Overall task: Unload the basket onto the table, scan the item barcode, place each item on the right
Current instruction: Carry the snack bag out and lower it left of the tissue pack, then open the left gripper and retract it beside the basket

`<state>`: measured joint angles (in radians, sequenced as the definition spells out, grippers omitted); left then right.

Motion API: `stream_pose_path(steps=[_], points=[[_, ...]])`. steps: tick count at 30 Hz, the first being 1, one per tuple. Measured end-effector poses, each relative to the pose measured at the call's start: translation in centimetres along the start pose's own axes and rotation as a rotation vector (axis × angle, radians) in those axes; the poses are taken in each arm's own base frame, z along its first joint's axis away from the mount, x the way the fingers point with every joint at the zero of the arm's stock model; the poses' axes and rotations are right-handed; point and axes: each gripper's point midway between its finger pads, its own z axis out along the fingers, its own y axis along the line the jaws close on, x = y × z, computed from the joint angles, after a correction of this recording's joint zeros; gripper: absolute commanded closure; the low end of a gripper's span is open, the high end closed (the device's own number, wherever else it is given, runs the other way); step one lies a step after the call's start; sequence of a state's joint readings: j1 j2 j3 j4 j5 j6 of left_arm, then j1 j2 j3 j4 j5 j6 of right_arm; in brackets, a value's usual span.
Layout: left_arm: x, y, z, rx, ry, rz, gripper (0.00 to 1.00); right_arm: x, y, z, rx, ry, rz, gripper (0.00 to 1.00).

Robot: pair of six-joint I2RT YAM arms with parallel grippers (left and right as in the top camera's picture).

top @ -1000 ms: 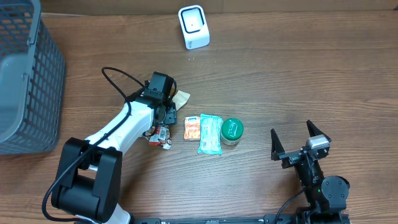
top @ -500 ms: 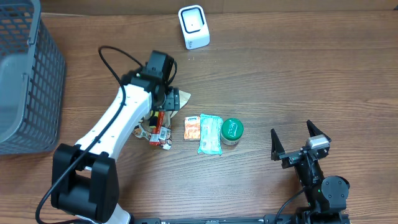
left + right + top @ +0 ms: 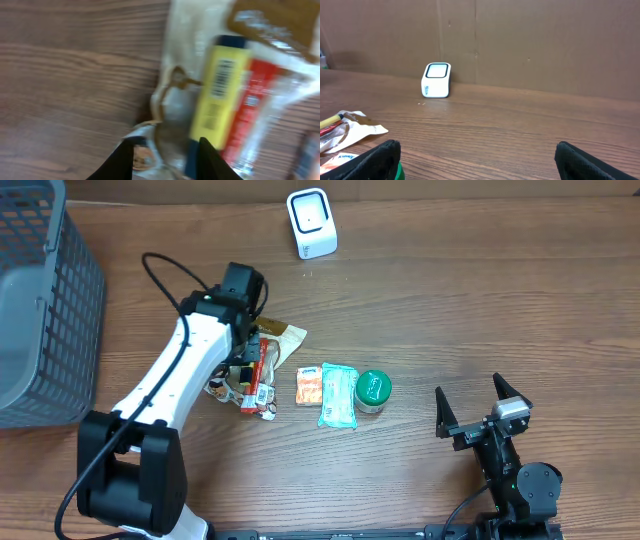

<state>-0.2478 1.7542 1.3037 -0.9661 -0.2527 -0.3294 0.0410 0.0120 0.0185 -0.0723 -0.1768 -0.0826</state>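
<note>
Overhead, the left hand (image 3: 257, 348) has moved up and left since a second ago. The packet (image 3: 256, 377) has stayed where it was and lies left of centre on the tabletop (image 3: 470, 300). Its fingers (image 3: 131, 154) are above the wrapper, not clamping it. The right hand (image 3: 468, 398), at lower right, stays spread apart.

I have the basket (image 3: 40, 310) well left of the scanner (image 3: 311, 222). In front of the scanner runs a row, left to right: wrapped snack (image 3: 259, 375), small packet (image 3: 309, 384), flat pack (image 3: 338, 395), round tin (image 3: 373, 390), the last two touching.
</note>
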Motion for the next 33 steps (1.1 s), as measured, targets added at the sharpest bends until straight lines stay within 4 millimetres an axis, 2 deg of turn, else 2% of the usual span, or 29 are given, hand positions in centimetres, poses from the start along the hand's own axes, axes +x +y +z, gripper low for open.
stream_pose_path(steps=[7,9,12,17,29,33], points=[[0.9,4.6,2.7,-0.056,0.044,-0.113,0.73,0.0,0.0,0.0,0.0,0.0,0.0,0.0],[1.2,5.1,3.5,-0.059,0.045,-0.132,0.73,0.0,0.0,0.0,0.0,0.0,0.0,0.0],[2.0,4.9,5.1,-0.049,0.042,-0.139,0.71,0.0,0.0,0.0,0.0,0.0,0.0,0.0],[3.4,3.9,6.5,-0.003,0.063,-0.137,0.71,0.0,0.0,0.0,0.0,0.0,0.0,0.0],[3.9,1.8,6.4,0.122,0.091,-0.091,0.73,0.0,0.0,0.0,0.0,0.0,0.0,0.0],[4.3,1.8,6.4,0.121,0.105,-0.079,0.72,0.0,0.0,0.0,0.0,0.0,0.0,0.0]])
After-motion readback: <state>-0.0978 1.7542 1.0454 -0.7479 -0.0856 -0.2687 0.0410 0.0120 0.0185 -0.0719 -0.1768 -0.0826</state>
